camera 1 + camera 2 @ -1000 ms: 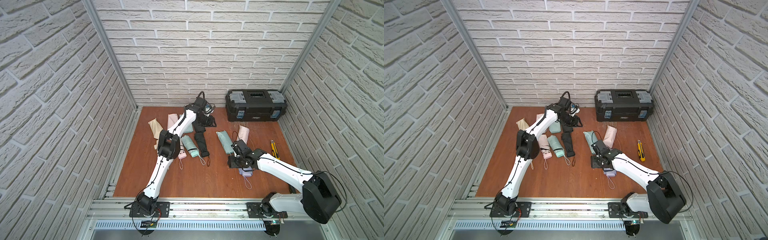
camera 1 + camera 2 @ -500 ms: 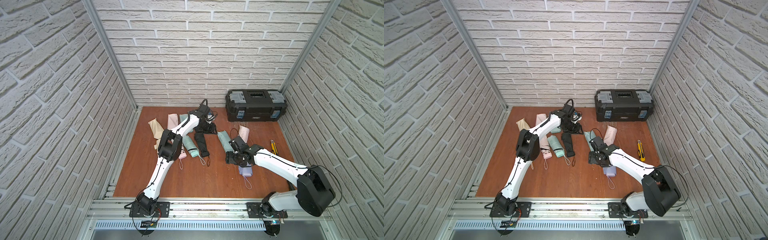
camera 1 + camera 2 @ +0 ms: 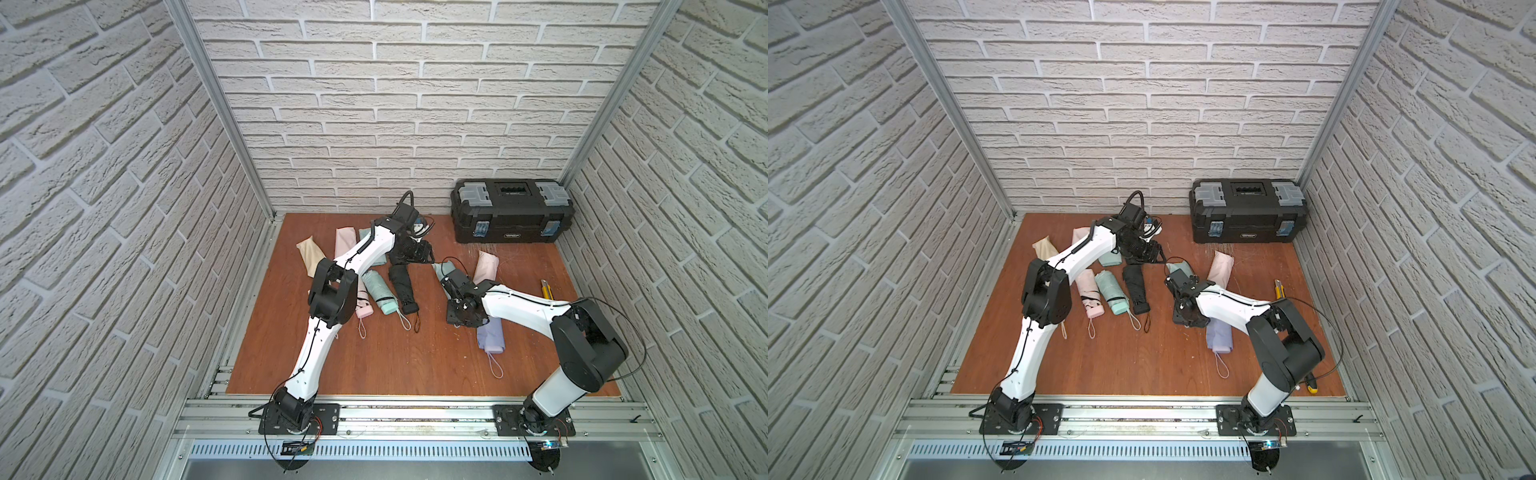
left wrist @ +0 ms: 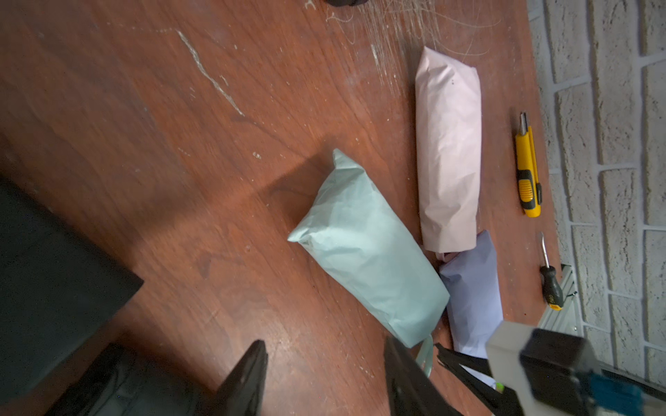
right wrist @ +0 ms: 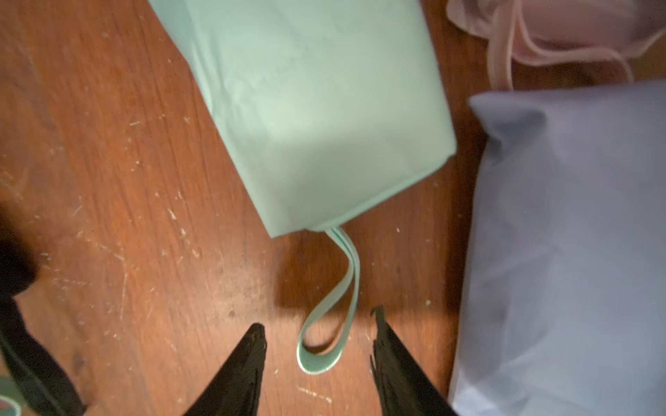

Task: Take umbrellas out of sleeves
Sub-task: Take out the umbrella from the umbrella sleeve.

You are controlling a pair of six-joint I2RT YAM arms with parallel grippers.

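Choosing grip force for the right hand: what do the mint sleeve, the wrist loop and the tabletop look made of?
Mint sleeve: thin woven synthetic, likely nylon or polyester; matte, finely creased, limp corners.
Wrist loop: flat woven webbing; striped ribbing shows, holds a soft curl.
Tabletop: wood or wood-look laminate, cannot tell which; reddish grain, slight sheen, pale scratches.

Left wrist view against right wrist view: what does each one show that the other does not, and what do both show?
Only the left wrist view: the yellow utility knife, a screwdriver, the brick wall and the whole pink sleeve. Only the right wrist view: the full mint wrist loop, lying on the wood between the open tips of the right claw. Both: the mint sleeve, the lilac sleeve beside it, and the wooden table.
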